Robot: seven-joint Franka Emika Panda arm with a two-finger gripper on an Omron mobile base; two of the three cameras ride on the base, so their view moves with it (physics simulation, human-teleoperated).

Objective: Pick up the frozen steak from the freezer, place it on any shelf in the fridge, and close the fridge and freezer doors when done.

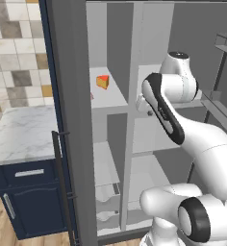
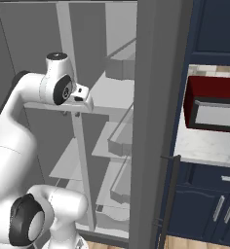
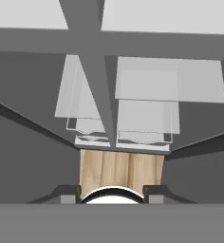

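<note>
Both grey doors stand open: the freezer door (image 1: 71, 120) at left, the fridge door (image 2: 156, 97) at right. On the freezer's upper white shelf (image 1: 113, 96) sits an orange cheese wedge (image 1: 103, 81). A pinkish-red sliver of the frozen steak (image 1: 91, 96) peeks past the door edge on that shelf, the rest hidden. My gripper (image 1: 149, 114) (image 2: 70, 114) hangs by the centre divider (image 1: 131, 144) at the fridge shelf's (image 2: 112, 92) front edge, pointing down. In the hand view the gripper (image 3: 112, 195) is open, nothing between its tips.
Grey bins (image 2: 119, 68) line the fridge door. Dark bar handles (image 1: 60, 182) (image 2: 168, 194) run down both doors. A marble counter (image 1: 24, 132) over navy cabinets lies left; a red microwave (image 2: 214, 102) sits on the right counter. Lower shelves and wood floor (image 3: 121, 171) lie under the hand.
</note>
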